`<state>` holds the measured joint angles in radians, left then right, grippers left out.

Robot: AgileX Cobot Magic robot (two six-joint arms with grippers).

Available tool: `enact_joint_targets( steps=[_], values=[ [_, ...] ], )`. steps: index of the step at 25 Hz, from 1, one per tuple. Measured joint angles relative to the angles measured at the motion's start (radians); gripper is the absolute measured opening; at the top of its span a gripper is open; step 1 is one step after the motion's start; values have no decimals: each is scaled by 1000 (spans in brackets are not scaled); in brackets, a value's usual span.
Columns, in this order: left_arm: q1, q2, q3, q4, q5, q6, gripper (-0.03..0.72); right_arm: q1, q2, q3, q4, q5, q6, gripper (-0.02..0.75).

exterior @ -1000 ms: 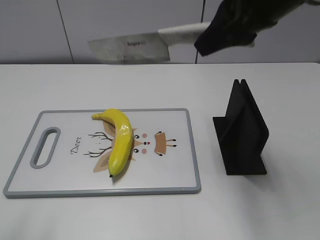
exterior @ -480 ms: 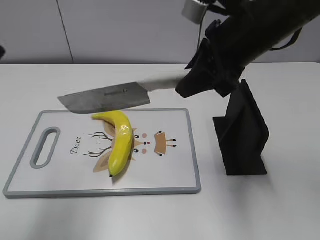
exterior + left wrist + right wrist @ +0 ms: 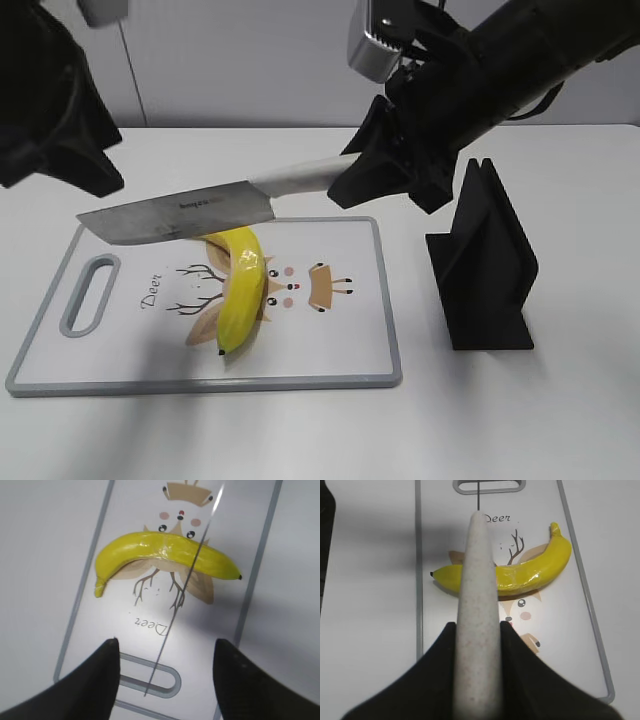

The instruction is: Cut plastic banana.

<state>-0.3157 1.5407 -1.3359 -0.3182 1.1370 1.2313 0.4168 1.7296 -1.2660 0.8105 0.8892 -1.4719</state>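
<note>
The plastic banana (image 3: 240,287) lies on the white cutting board (image 3: 340,350), across the deer drawing; it also shows in the left wrist view (image 3: 165,555) and the right wrist view (image 3: 530,572). My right gripper (image 3: 350,185) is shut on the pale handle (image 3: 479,630) of a cleaver knife (image 3: 180,212). The blade hangs well above the banana and shows edge-on in the left wrist view (image 3: 185,585). My left gripper (image 3: 165,660) is open and empty, above the board's handle slot (image 3: 150,680); its arm shows at the exterior view's top left (image 3: 55,120).
A black knife stand (image 3: 485,265) sits on the table to the right of the board. The board's grey-rimmed handle slot (image 3: 90,293) is at its left end. White table (image 3: 300,440) surrounds the board.
The knife has come down and to the left, from high at the back to still well above the banana. The left arm has entered at the top left.
</note>
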Motion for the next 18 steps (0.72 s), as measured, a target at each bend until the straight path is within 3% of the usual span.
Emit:
enact_joint_targets(
  steps=[18],
  values=[
    [-3,159,-1,20,-57,11,458,0,4,0,0,-30,-5,170]
  ],
)
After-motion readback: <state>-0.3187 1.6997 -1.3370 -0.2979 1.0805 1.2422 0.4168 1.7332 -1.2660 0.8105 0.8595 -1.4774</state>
